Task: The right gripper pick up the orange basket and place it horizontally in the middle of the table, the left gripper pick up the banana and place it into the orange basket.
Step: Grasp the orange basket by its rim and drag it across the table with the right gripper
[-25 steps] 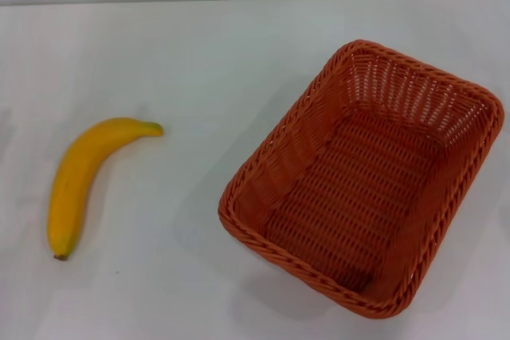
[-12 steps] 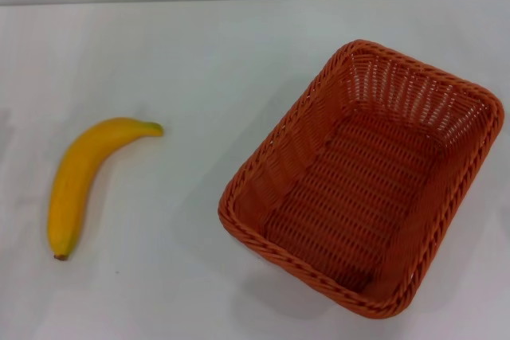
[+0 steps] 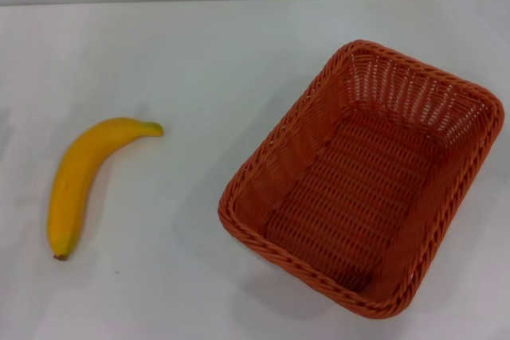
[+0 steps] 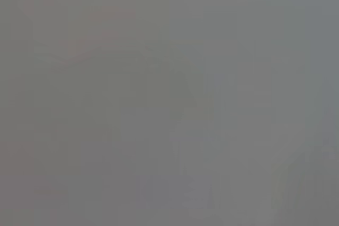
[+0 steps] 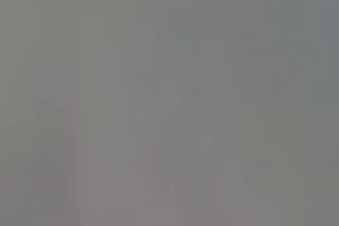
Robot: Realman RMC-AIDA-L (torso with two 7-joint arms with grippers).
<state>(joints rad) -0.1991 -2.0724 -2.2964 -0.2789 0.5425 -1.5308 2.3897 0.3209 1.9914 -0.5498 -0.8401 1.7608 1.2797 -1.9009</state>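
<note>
On the white worktop (image 3: 199, 53), seen from the head camera, the nearest thing is the orange basket (image 3: 362, 177) at about four o'clock from the middle of the view. It sits flat on its base, open side up and empty, and is turned at a slant: one rounded corner points toward the near edge, and its long sides run from about seven o'clock up toward one o'clock. Its far corner reaches close to the right border of the view.

Well apart from it, out at nine o'clock, lies the banana (image 3: 80, 177), flat on the worktop. Its brown end is the nearer tip, pointing toward six o'clock, and the body curves away so that the greenish stem tip points toward two o'clock, in the direction of the basket.

Neither the left gripper nor the right gripper appears in the head view, and both wrist views give only a plain grey field, so I cannot tell how their fingers stand.
</note>
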